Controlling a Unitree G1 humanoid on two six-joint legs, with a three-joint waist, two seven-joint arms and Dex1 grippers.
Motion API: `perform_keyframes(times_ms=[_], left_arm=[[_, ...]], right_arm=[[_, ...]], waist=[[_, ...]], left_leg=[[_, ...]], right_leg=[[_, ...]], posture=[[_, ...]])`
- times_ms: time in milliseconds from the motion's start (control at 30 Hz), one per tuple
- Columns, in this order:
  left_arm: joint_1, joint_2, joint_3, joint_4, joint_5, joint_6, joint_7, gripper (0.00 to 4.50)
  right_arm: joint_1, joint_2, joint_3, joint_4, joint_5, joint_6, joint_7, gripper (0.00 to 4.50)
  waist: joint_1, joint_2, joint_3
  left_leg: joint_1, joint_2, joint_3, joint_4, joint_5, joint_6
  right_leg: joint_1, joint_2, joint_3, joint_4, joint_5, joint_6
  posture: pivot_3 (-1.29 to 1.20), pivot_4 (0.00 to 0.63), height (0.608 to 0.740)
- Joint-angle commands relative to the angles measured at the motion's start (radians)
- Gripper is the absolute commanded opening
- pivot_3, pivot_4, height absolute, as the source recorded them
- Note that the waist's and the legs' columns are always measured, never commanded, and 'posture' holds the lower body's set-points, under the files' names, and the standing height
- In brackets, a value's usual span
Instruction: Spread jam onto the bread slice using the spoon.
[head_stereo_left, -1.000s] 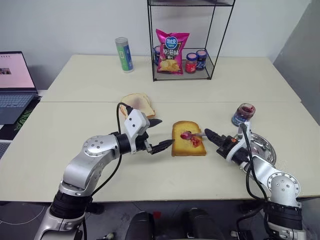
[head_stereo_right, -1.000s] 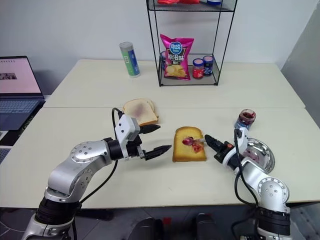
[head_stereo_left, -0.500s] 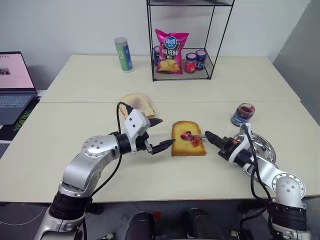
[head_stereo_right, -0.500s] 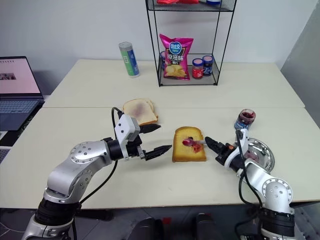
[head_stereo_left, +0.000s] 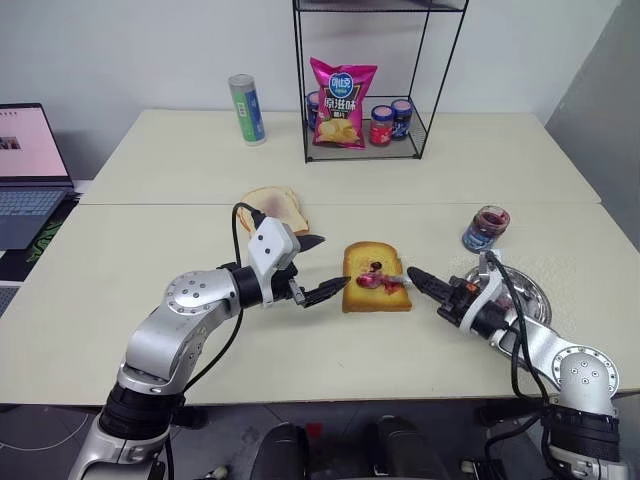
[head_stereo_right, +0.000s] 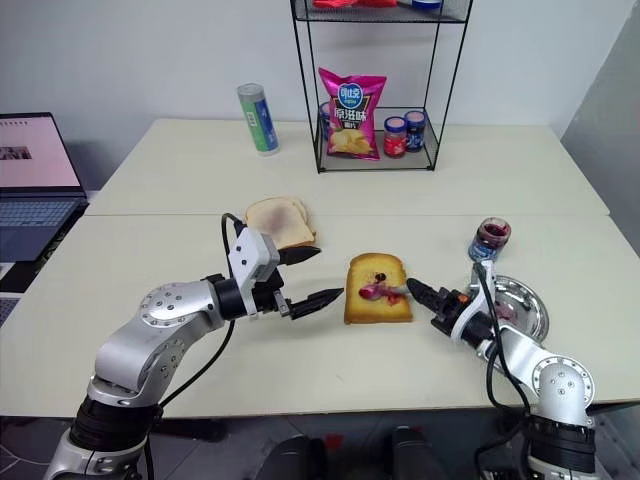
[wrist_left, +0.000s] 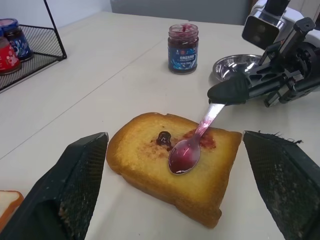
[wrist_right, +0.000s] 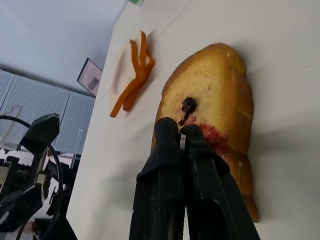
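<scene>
- Gripping the handle of the spoon (wrist_left: 192, 145) between closed fingers, the right end effector (head_stereo_left: 418, 278) reached in low from the right of the bread slice (head_stereo_left: 375, 282), the spoon's bowl lying on the slice's top face.
- The left end effector (head_stereo_left: 322, 268) hovered just left of the slice with its two black fingers spread wide, holding nothing.
- The left wrist view showed what the head views could not resolve: the spoon's bowl coated pink-red, a small dark blob of the jam (wrist_left: 164, 138) beside it, and a thin reddish smear running toward the handle.
- The right wrist view looked along the closed fingers and hid the spoon behind them, but it showed the same dark blob and the smear on the golden face.
- The slice was thick, toasted golden-orange with a darker brown crust, lying flat near the middle of the worktop (head_stereo_left: 180, 250).
- An open jam jar (head_stereo_left: 487, 228) stood beyond the right arm, next to a metal dish (head_stereo_left: 530, 290).
- A paler slice (head_stereo_left: 275, 207) lay behind the left end effector.
</scene>
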Motion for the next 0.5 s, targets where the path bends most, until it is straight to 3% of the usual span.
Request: perform_keyframes(times_ms=[33, 233, 500], left_arm=[[-0.013, -0.001, 0.011, -0.015, 0.004, -0.015, 0.005, 4.50], [-0.016, -0.004, 0.010, -0.012, 0.006, -0.016, 0.007, 4.50], [-0.027, -0.009, 0.007, 0.006, 0.012, -0.026, 0.000, 4.50]], right_arm=[[0.005, -0.012, 0.053, -0.016, -0.076, -0.007, 0.010, 0.01], [-0.009, -0.027, 0.094, -0.016, -0.266, -0.110, 0.004, 0.01], [-0.027, -0.057, 0.044, -0.048, -0.279, -0.129, -0.002, 0.01]], waist=[[0.000, 0.000, 0.000], [-0.002, 0.000, 0.000], [0.004, -0.001, -0.001]], left_leg=[[0.000, 0.000, 0.000, 0.000, 0.000, 0.000], [0.001, 0.000, 0.000, 0.000, 0.000, 0.000], [0.001, -0.001, 0.000, 0.002, 0.000, 0.000]], right_leg=[[0.000, 0.000, 0.000, 0.000, 0.000, 0.000], [0.001, 0.000, 0.000, 0.000, 0.000, 0.000], [0.002, -0.001, 0.000, 0.000, 0.000, -0.001]], posture=[[0.00, 0.150, 0.740], [0.00, 0.150, 0.740], [0.00, 0.150, 0.740]])
